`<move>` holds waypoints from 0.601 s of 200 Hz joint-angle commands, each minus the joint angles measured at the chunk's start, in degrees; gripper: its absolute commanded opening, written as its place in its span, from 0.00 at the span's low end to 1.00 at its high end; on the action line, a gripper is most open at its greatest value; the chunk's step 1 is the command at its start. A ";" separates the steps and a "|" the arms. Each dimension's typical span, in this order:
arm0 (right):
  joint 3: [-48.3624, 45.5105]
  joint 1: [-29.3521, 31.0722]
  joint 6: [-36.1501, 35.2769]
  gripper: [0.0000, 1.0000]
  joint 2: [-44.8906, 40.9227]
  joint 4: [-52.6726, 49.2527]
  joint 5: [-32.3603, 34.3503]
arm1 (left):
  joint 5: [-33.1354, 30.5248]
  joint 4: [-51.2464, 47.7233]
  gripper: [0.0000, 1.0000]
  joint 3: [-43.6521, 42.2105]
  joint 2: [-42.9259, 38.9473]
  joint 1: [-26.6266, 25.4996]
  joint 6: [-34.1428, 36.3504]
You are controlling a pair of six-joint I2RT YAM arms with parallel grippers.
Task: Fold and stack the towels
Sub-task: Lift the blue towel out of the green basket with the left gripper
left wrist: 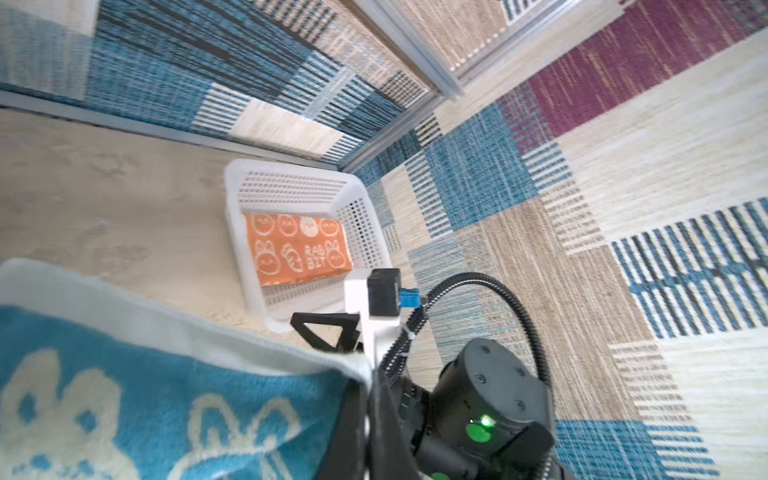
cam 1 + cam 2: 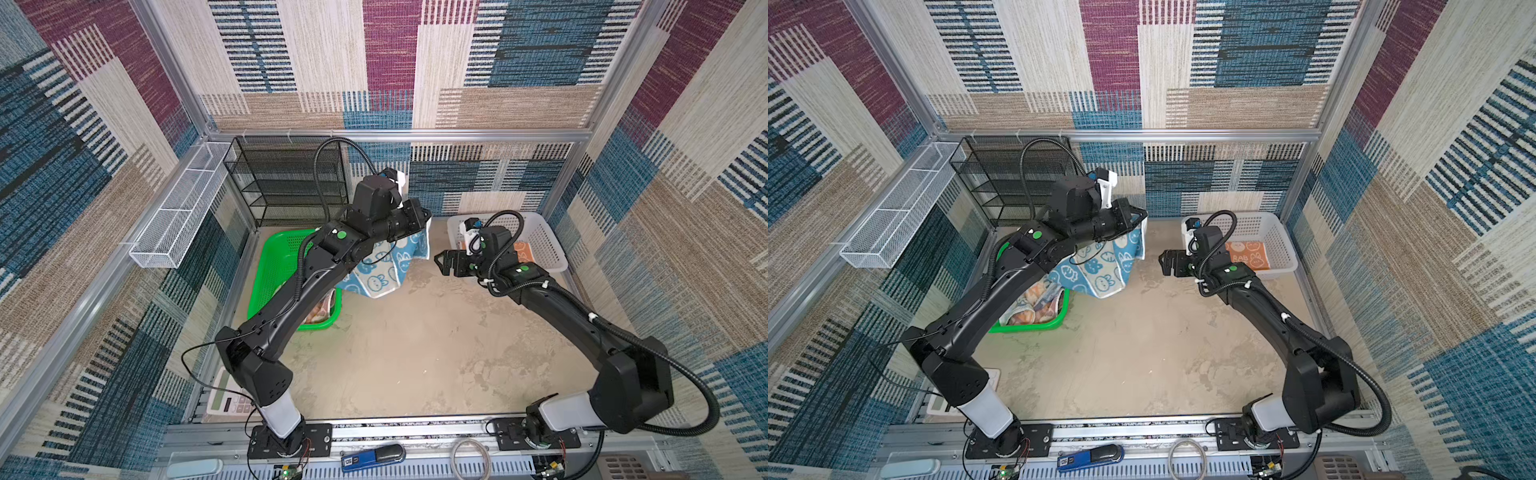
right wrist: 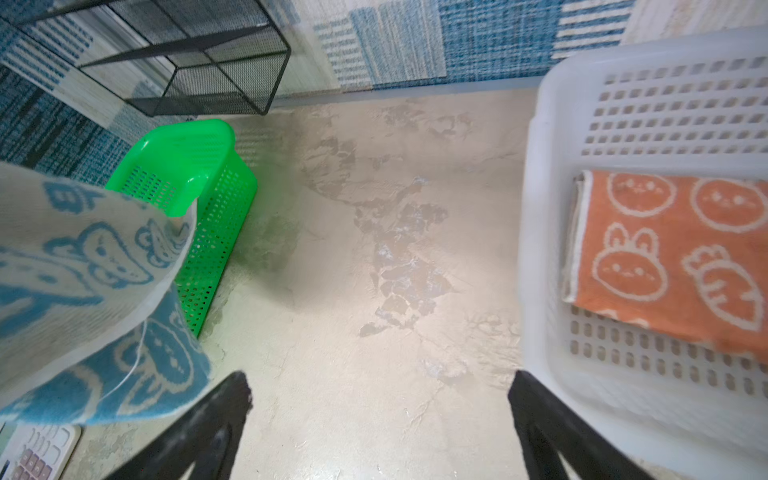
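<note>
My left gripper (image 2: 428,216) (image 2: 1144,216) (image 1: 370,374) is shut on a corner of the blue towel (image 2: 386,266) (image 2: 1100,266) (image 1: 166,395) (image 3: 83,311). The towel hangs unfolded above the table, beside the green basket (image 2: 278,266) (image 2: 1025,328) (image 3: 216,187). A whitish towel (image 2: 322,309) (image 2: 1034,305) lies crumpled in that basket, mostly hidden by the left arm. The orange towel (image 2: 1250,255) (image 1: 297,249) (image 3: 673,257) lies folded in the white basket (image 2: 536,232) (image 2: 1279,245) (image 1: 237,216) (image 3: 536,208). My right gripper (image 2: 438,262) (image 2: 1163,262) (image 3: 378,386) stands open and empty between the blue towel and the white basket.
A black mesh shelf (image 2: 286,178) stands at the back left behind the green basket. A white wire tray (image 2: 178,212) hangs on the left wall. A calculator (image 2: 224,395) lies by the left arm's base. Bare beige tabletop (image 2: 415,353) spreads in front.
</note>
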 commanded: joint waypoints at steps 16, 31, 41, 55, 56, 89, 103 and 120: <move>-2.73 -3.43 1.47 0.99 -6.52 0.49 2.11 | 2.76 -1.26 0.00 4.22 2.26 -1.63 -1.99; -3.12 -4.22 1.30 0.99 -8.77 0.13 3.49 | 4.39 0.12 0.00 2.96 2.20 -1.70 -3.83; -3.27 -4.43 1.22 0.99 -9.84 0.03 4.40 | 6.33 1.85 0.00 2.60 2.54 -1.70 -5.51; -3.17 -4.65 1.30 0.99 -10.42 0.18 4.97 | 7.21 1.22 0.00 4.24 3.41 -1.64 -6.07; -3.15 -4.65 1.30 0.99 -10.43 0.20 4.99 | 7.13 0.99 0.00 4.41 3.47 -1.62 -5.99; -3.14 -4.67 1.40 0.99 -9.98 0.86 4.17 | 6.47 -1.55 0.00 6.03 4.63 -1.06 -5.12; -4.37 -4.72 1.25 0.99 -10.31 2.30 3.21 | 3.85 -5.03 0.00 4.20 4.67 0.23 -4.28; -5.54 -4.63 0.62 0.99 -10.03 3.24 0.82 | 2.75 -5.46 0.00 -4.11 3.24 2.70 -4.19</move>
